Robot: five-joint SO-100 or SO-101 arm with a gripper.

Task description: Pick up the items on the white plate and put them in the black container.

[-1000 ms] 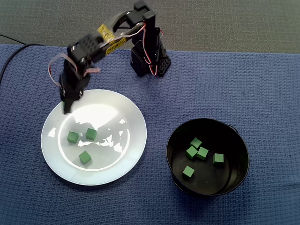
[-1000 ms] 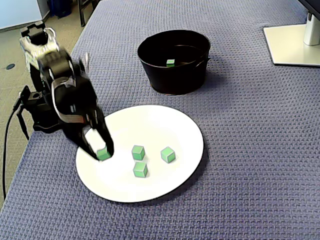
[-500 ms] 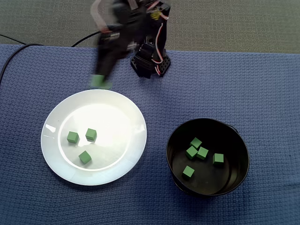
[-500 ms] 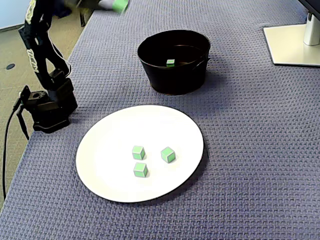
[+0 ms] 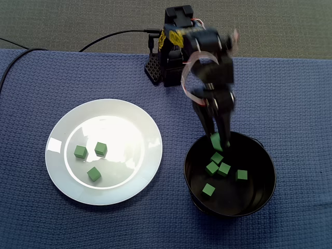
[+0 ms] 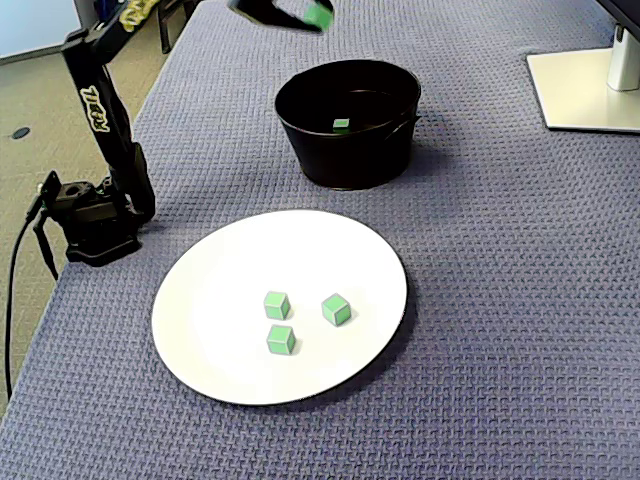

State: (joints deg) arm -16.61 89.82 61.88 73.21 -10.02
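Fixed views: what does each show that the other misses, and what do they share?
In a fixed view alone: five loose cubes inside the black container. In a fixed view alone: a white stand base, and just one of those cubes. Both fixed views: the white plate holding three green cubes, and the fingers shut on a held cube above the container.

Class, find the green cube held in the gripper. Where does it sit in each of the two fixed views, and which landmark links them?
In a fixed view: the held green cube hangs right of centre, over the upper-left rim of the black container.
In a fixed view: the cube is at the top edge, above the container.
Shared landmark: the black container.
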